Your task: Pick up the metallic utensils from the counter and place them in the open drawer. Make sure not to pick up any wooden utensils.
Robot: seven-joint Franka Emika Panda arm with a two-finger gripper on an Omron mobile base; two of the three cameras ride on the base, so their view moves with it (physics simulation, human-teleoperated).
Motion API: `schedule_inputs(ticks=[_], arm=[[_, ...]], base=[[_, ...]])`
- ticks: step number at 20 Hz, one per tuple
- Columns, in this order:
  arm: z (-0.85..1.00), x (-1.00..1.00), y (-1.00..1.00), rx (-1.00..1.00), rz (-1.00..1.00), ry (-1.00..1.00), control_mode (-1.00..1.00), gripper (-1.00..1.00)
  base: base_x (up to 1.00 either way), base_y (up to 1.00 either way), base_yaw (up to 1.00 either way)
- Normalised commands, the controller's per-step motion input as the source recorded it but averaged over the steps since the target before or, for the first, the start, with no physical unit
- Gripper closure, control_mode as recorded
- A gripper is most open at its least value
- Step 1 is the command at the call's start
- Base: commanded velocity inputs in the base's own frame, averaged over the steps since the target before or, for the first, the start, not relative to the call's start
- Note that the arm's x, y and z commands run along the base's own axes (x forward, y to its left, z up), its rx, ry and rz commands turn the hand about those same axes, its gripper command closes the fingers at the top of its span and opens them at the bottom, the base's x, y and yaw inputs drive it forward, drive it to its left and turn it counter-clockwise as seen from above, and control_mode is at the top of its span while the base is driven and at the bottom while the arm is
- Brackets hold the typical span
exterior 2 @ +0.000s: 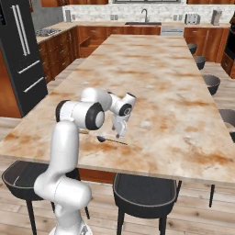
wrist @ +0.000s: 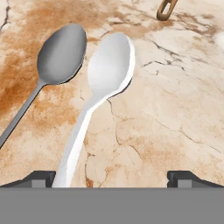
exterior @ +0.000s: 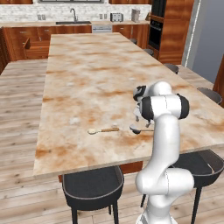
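Note:
A dark-grey metal spoon (wrist: 61,52) lies on the beige marbled counter (exterior: 87,78), with a pale silver-white spoon (wrist: 109,65) beside it. My gripper (wrist: 114,177) hangs open just above them. The pale spoon's handle runs down between the fingertips, close to the left one (wrist: 41,177). From the base views the gripper (exterior: 137,117) (exterior 2: 120,133) points down over the pale spoon (exterior: 135,129) (exterior 2: 103,138). The tan wooden spoon (exterior: 103,130) lies a little to the left, and its handle end (wrist: 165,9) shows at the top of the hand view. What looks like the open drawer (exterior: 30,46) juts from the far wall cabinets.
Dark stools (exterior: 92,183) (exterior 2: 144,193) stand under the counter's near edge, with more along its right side (exterior: 212,94). A sink (exterior: 73,21) sits on the far wall countertop. A black fridge (exterior 2: 23,55) stands at the left.

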Motion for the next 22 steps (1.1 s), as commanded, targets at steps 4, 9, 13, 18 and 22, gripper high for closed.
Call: schedule_inputs(ticks=[4, 9, 13, 18, 22], arm=[[-0.28, 0.0, 0.12, 0.0, 0.0, 0.0, -1.0, -1.0], [-0.15, 0.0, 0.13, 0.0, 0.0, 0.0, -1.0, -1.0], [0.0, -0.03, 0.06, 0.0, 0.0, 0.0, -1.0, -1.0], [0.0, -0.04, 0.05, 0.0, 0.0, 0.0, -1.0, -1.0], [-0.03, 0.0, 0.15, 0.0, 0.0, 0.0, -1.0, -1.0]], base=[[0.0, 0.0, 0.0], [0.0, 0.0, 0.0], [0.0, 0.0, 0.0], [0.0, 0.0, 0.0], [0.0, 0.0, 0.0]])
